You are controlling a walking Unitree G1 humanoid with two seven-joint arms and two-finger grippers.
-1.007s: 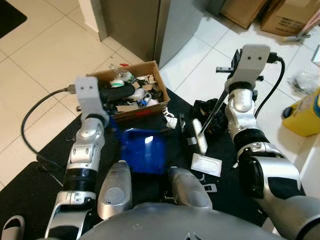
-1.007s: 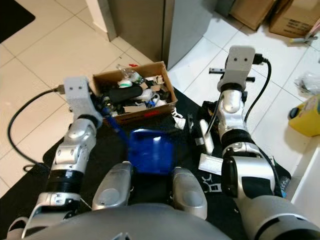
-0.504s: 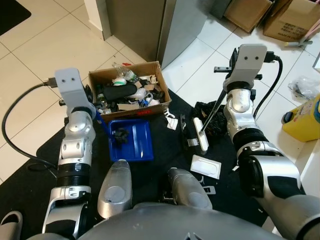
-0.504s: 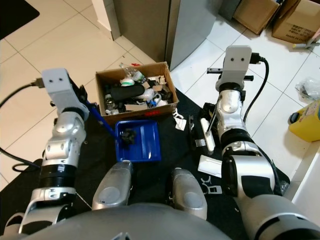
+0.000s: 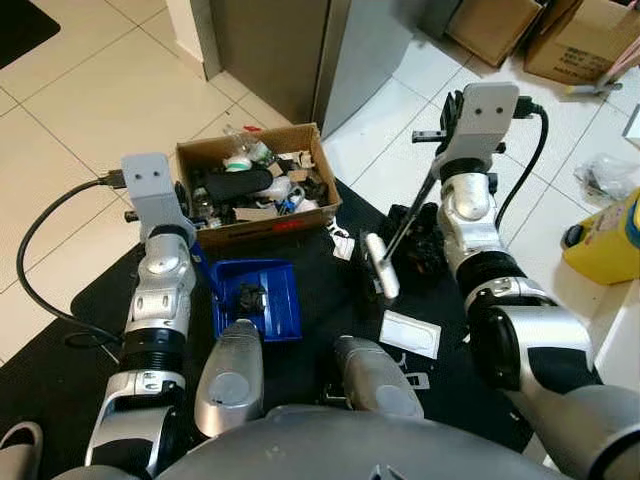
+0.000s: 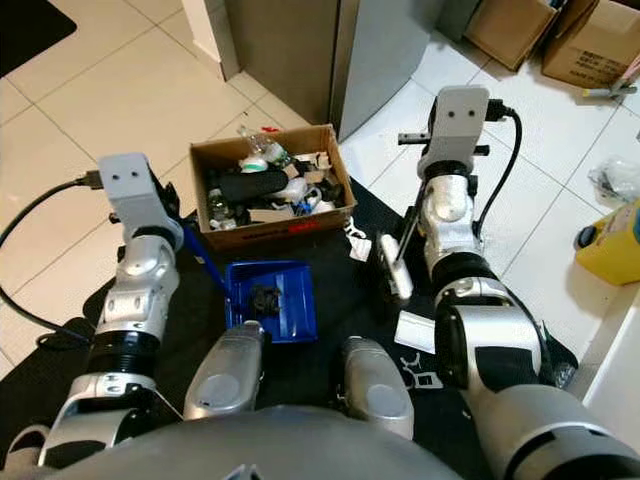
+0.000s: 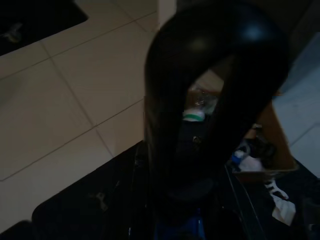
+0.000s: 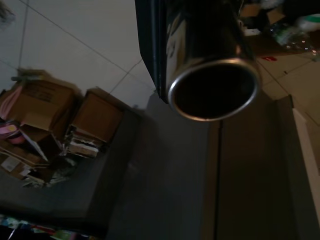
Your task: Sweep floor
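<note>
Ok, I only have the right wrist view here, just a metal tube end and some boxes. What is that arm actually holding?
Observer: A small broom; its pale head rests on the black mat, beside dark scraps.
Operator: And where is the dustpan?
Observer: The blue dustpan lies on the mat in front of the cardboard box, on the left arm's side.
Operator: Anything in the pan?
Observer: Yes, a dark clump sits in its middle.

Both silver arms reach forward and down. The left claw is closed. The right claw grips a metal tube.
</note>
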